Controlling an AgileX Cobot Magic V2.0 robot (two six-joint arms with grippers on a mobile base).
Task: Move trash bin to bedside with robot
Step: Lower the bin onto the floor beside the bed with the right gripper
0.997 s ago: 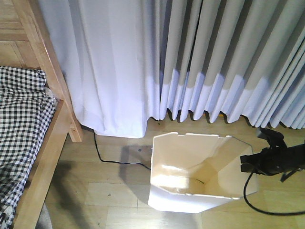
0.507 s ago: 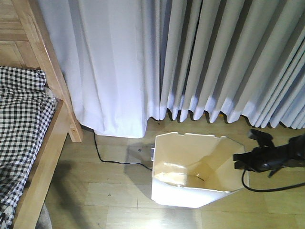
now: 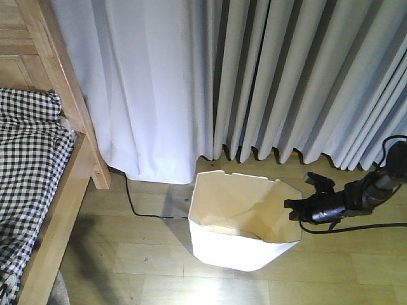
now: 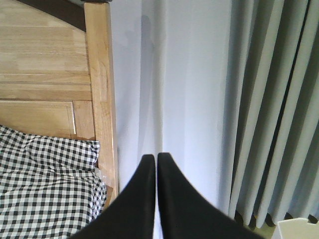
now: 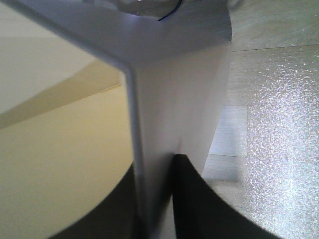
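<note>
Dragging the trash bin (image 3: 245,219) toward the bedside (image 3: 38,184)

Front view: the bin is standing by the curtains (image 3: 254,76), well apart from the bed; pull low and steady. Left wrist: the left gripper (image 4: 157,164) is hanging pressed together, idle. Right wrist: the right gripper (image 5: 158,172) is pinching the bin's thin wall; avoid twisting it.

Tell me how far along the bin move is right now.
Grasp looks done: the right hand pinches the trash bin wall, one finger inside, one outside. In hand: dragging it by that rim. Left: bare floor still separates the bin from the bed frame. The left hand is shut, holding nothing.
</note>
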